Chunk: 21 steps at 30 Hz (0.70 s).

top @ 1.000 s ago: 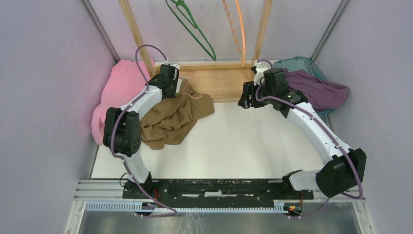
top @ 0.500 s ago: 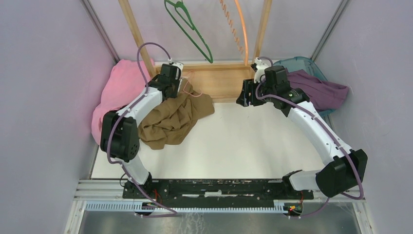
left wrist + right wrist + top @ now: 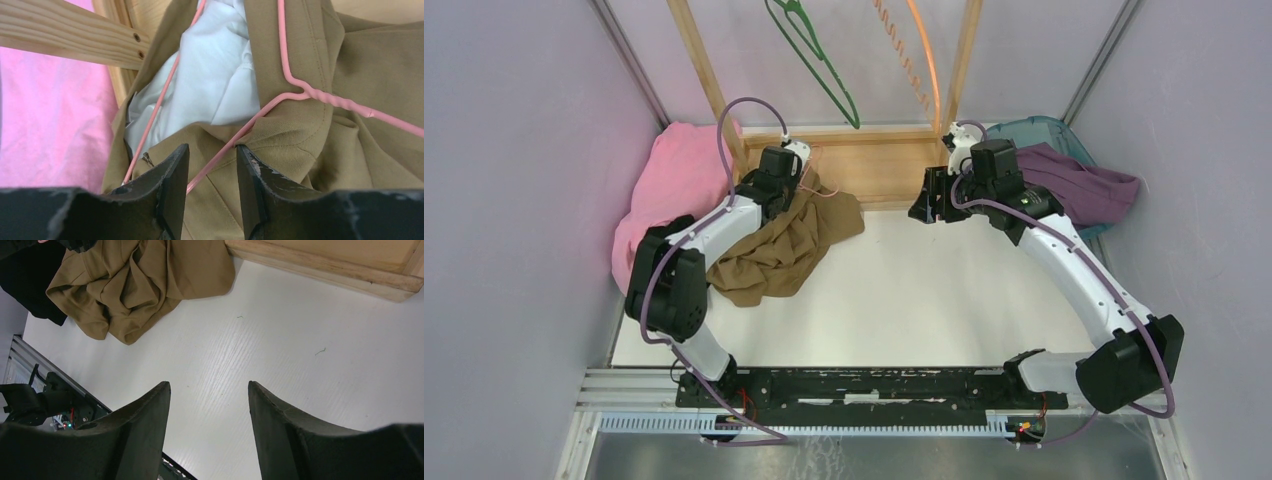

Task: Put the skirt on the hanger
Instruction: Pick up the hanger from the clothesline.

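Rear right: bin (image 3: 1044, 122) of purple cloth (image 3: 1074, 185), spilling over the rim. Rear left: heaped skirt (image 3: 774, 250), hanger (image 3: 325, 96) partly inside its waist. Left gripper (image 3: 212, 155) narrowly parted astride the wire, not pinching. Right gripper (image 3: 209, 390) wide, empty.

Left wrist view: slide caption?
Left tool open, straddling a pink wire hanger on the tan skirt, white lining showing.

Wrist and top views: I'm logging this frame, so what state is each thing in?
Skirt: crumpled on the table, not hung.
Pink hanger: lying down, partly threaded into the skirt.
Left end effector: open, straddling the hanger's wire.
Right end effector: open, empty.
Green hanger: hanging up, bare.
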Tool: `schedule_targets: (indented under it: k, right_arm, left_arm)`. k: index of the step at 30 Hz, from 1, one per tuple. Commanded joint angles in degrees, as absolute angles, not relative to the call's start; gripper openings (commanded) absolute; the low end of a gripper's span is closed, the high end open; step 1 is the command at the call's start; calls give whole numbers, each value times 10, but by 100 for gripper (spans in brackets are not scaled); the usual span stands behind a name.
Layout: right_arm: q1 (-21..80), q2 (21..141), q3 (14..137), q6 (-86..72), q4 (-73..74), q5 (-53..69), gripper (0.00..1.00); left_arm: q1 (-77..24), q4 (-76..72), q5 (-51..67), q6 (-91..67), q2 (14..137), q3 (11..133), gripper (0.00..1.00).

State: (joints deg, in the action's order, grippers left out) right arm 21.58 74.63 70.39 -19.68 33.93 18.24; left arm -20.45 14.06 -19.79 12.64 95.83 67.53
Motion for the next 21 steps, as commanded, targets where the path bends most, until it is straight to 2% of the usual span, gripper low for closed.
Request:
schedule_targets:
  k: [1, 10, 17, 21]
  right_arm:
    - [213, 730, 708, -204, 318, 196, 64]
    - [213, 749, 717, -202, 321, 191, 64]
    - [214, 761, 725, -207, 316, 194, 64]
    - [214, 768, 734, -206, 316, 195, 64]
  left_arm:
    - [-202, 69, -235, 173, 938, 662, 48]
    - [-200, 101, -199, 178, 980, 676, 43]
    - [-195, 117, -239, 172, 1002, 700, 13]
    - [-185, 121, -248, 154, 989, 710, 4]
